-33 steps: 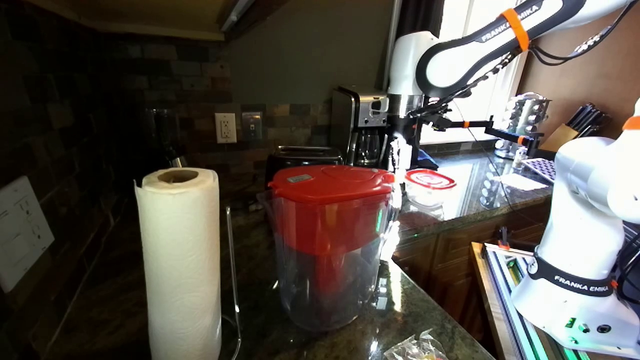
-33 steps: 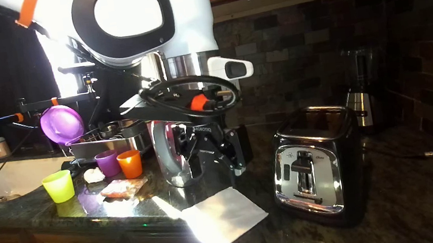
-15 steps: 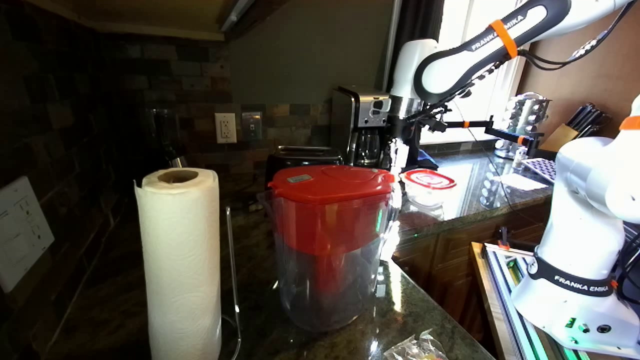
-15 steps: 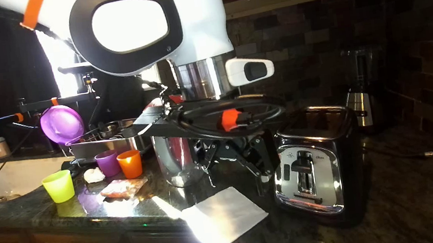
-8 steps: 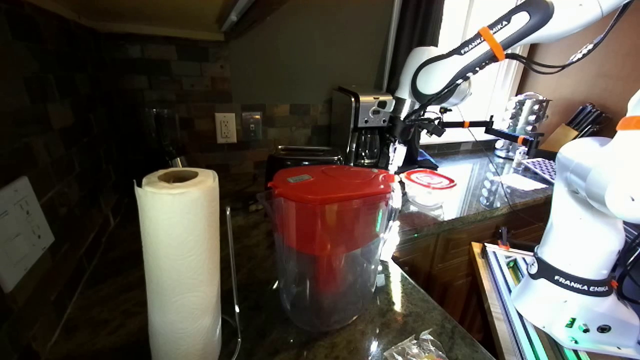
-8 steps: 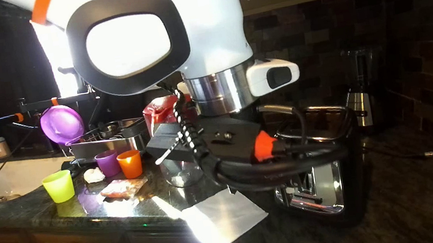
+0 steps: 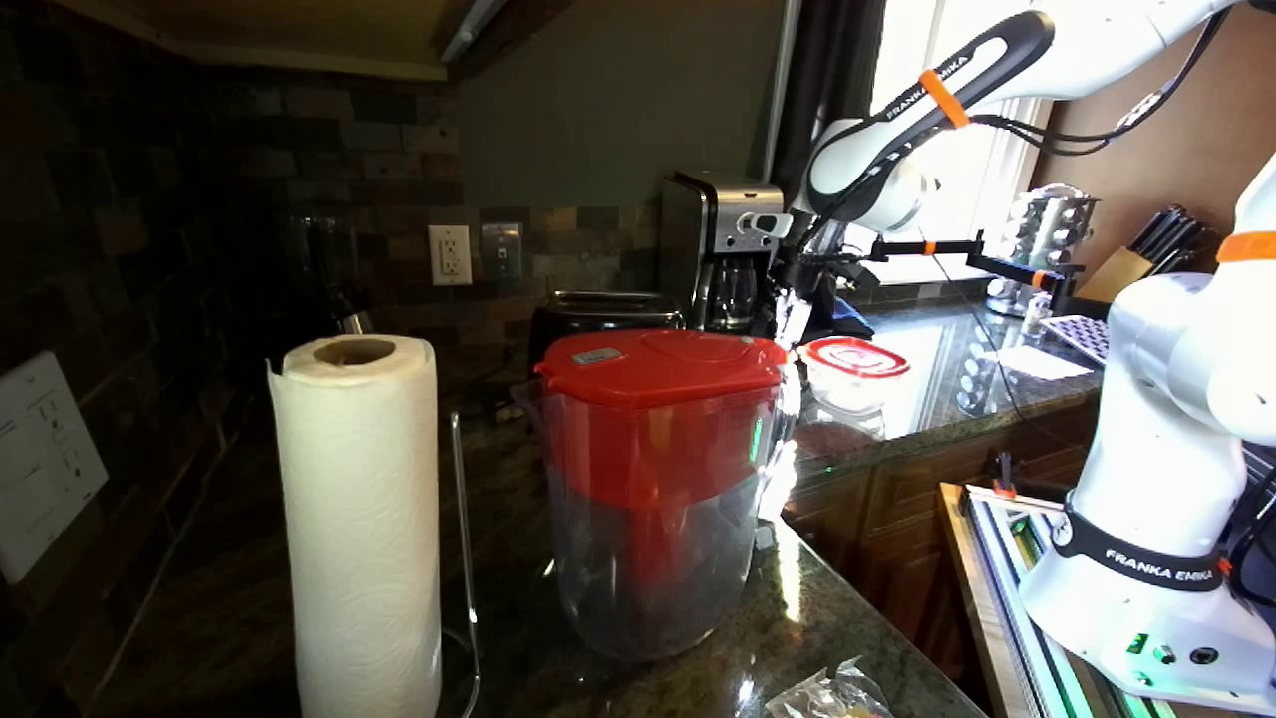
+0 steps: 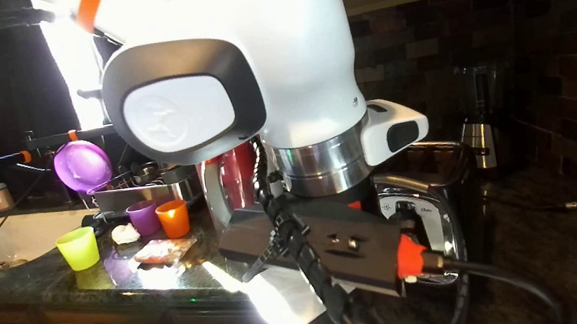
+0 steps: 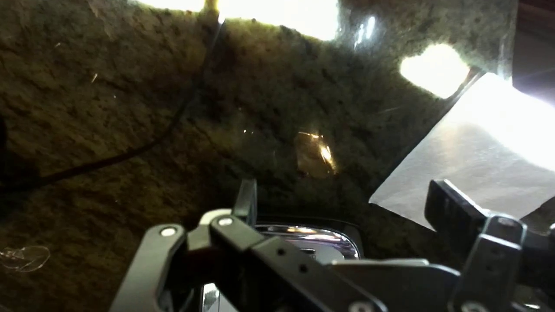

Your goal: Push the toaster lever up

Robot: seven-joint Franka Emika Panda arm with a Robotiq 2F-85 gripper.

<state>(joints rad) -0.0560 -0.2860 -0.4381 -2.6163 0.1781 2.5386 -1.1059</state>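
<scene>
The toaster (image 8: 433,221) is dark and boxy with a shiny silver front. In an exterior view it stands right of my wrist, its front partly covered by the wrist mount and cables. Its dark lever (image 8: 404,216) shows just above the mount's orange-red tape; its lower slot is hidden. Only the toaster's top (image 7: 608,309) shows behind the pitcher in an exterior view. In the wrist view my gripper (image 9: 342,190) is open, with nothing between its fingertips. The toaster's silver front edge (image 9: 312,238) shows beyond the left finger; the lever is hidden there. The fingers are hidden behind the mount in an exterior view.
A white sheet (image 9: 459,156) lies beside the toaster. A red-lidded pitcher (image 7: 658,449), a paper-towel roll (image 7: 359,538) and a coffee maker (image 7: 733,219) stand on the counter. A green cup (image 8: 78,249) and an orange cup (image 8: 173,219) stand left. A dark cord (image 9: 130,151) crosses the counter.
My arm has moved down and toward the toaster and tilted. The gripper fingers, earlier visible beside the toaster, are now behind the wrist mount, which covers part of the toaster's front.
</scene>
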